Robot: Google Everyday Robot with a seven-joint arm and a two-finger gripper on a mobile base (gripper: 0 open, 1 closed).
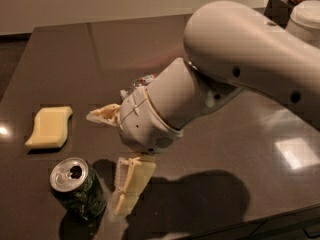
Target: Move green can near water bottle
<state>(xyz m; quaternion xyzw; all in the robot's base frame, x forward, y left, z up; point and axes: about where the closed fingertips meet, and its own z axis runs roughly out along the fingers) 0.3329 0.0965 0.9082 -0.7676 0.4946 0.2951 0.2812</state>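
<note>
The green can stands upright at the front left of the dark table, its silver top and pull-tab opening showing. My gripper is open just to the right of the can. One finger hangs down right beside the can, and the other points left above it. Nothing is between them. The water bottle lies behind my wrist. Only a bit of clear plastic and red label shows; the rest is hidden by the arm.
A yellow sponge lies on the left, behind the can. The table's front edge runs close below the can. A white rounded object and a dark stand are at the far right corner.
</note>
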